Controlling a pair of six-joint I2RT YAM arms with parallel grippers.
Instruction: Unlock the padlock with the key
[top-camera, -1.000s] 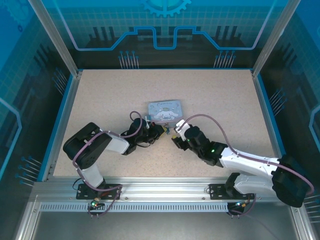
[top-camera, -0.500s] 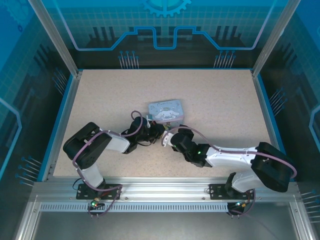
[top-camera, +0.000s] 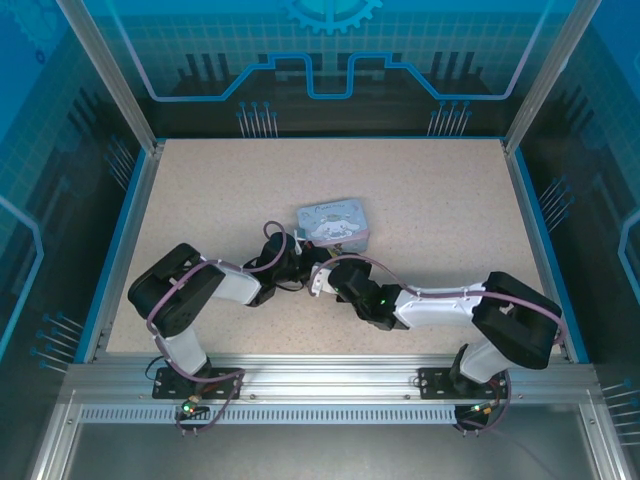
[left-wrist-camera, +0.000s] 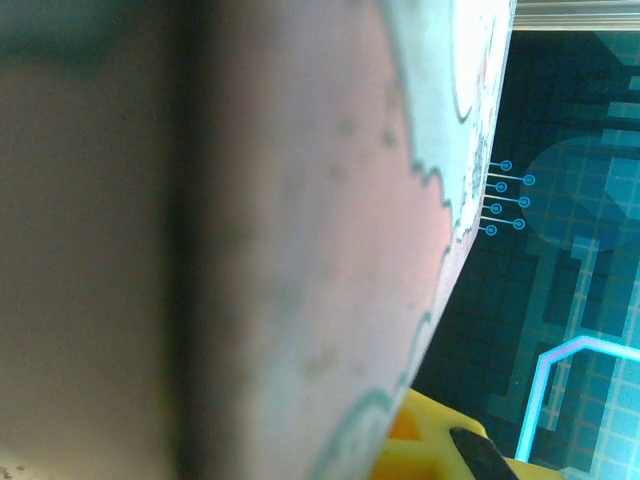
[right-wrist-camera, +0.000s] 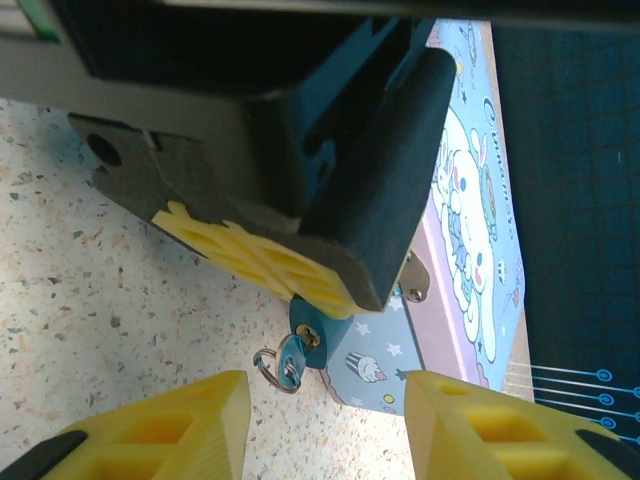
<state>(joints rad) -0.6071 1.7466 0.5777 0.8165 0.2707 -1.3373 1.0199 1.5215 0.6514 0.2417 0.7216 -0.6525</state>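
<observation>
left gripper (right-wrist-camera: 330, 285) clamped shut at the front edge of the tin (right-wrist-camera: 465, 250). looks like it's pinching the padlock (right-wrist-camera: 306, 328), but the lock's top is hidden under its fingers so not certain. key (right-wrist-camera: 291, 366) sits in the padlock's lower end, its ring (right-wrist-camera: 267, 358) beside it, above the table (right-wrist-camera: 90, 260). right gripper (right-wrist-camera: 325, 420) spread apart, holding nothing, key just ahead of the gap

Even bright light (soft shadows); left-wrist view blurred.
</observation>
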